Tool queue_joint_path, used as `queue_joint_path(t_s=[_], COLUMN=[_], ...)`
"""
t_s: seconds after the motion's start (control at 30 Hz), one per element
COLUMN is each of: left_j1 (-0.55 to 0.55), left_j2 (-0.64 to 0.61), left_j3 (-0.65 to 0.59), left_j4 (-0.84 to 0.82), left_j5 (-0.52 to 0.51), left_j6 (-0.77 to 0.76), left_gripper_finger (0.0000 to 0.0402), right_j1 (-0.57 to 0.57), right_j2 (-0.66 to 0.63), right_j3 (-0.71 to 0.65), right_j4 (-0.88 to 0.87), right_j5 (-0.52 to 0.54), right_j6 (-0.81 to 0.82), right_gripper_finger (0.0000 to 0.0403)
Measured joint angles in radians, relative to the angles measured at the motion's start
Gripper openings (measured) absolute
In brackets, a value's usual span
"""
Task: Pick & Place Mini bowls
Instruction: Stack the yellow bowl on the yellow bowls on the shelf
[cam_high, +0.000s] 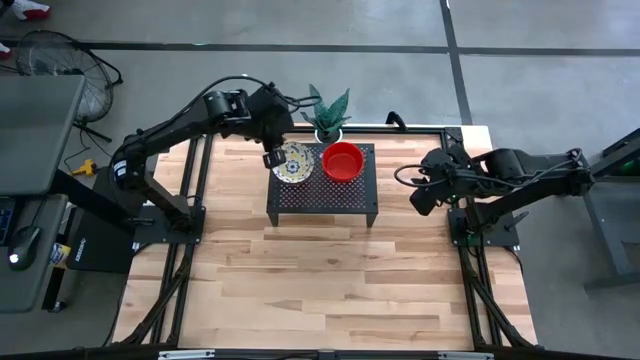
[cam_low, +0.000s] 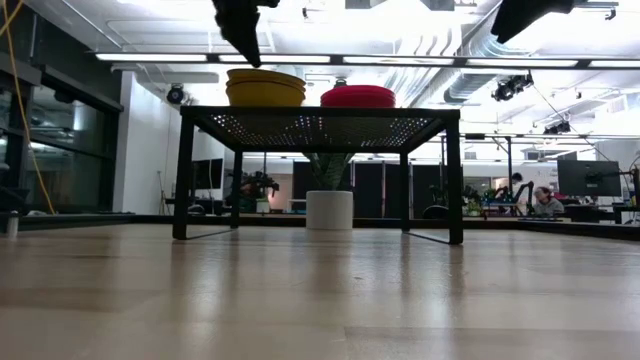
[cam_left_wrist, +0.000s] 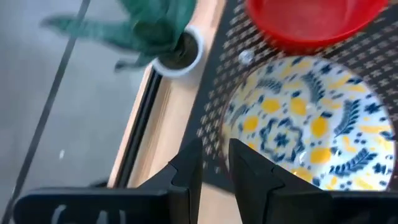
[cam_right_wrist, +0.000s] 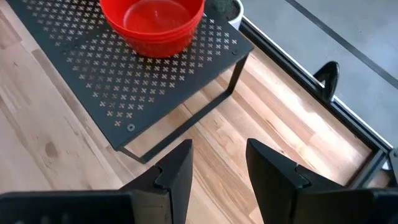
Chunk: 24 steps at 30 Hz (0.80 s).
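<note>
Bare pale wooden tabletop (cam_high: 330, 280) fills the near half of the scene, with nothing on it. Beyond that stands a low black perforated-metal stand (cam_high: 322, 196), and on its top sit the bowls in two stacks just beside each other: cream-yellow mini bowls with a blue and yellow floral pattern (cam_high: 293, 162) toward the left arm, glossy red mini bowls (cam_high: 343, 161) toward the right. The low view shows each as a short stack, though how many are in each cannot be counted. Off the stand's right edge, the right gripper (cam_right_wrist: 217, 163) hangs over the table with its fingers apart and empty, waiting. Farther back, the left gripper (cam_left_wrist: 214, 163) draws back from the patterned stack's outer rim, fingers slightly parted and holding nothing. Judging from this, the step in hand is the left gripper's retreat from the patterned stack; the next move calls for drawing both arms outward, away from the stand, with no bowl pinched. Behind the stand sits a green plant in a white pot (cam_high: 328, 126).
</note>
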Motion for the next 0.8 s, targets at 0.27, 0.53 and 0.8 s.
queue_joint_path(t_s=[0.27,0.53,0.8], left_j1=[0.002,0.023,0.099], left_j2=[-0.030,-0.045,-0.161], left_j3=[-0.036,-0.038,-0.223], left_j4=[0.203,0.225,0.391], left_j5=[0.087,0.243,0.422], left_j6=[0.194,0.353,0.359], left_gripper_finger=[0.0074,0.0074,0.0074], right_j1=[0.089,0.175,0.203], right_j2=[-0.049,-0.073,-0.071], right_j3=[0.000,0.000,0.000], right_j4=[-0.033,-0.100,-0.129], right_j5=[0.068,0.142,0.192], right_j6=[0.110,0.263,0.350], right_gripper_finger=[0.0138,0.0138,0.0138])
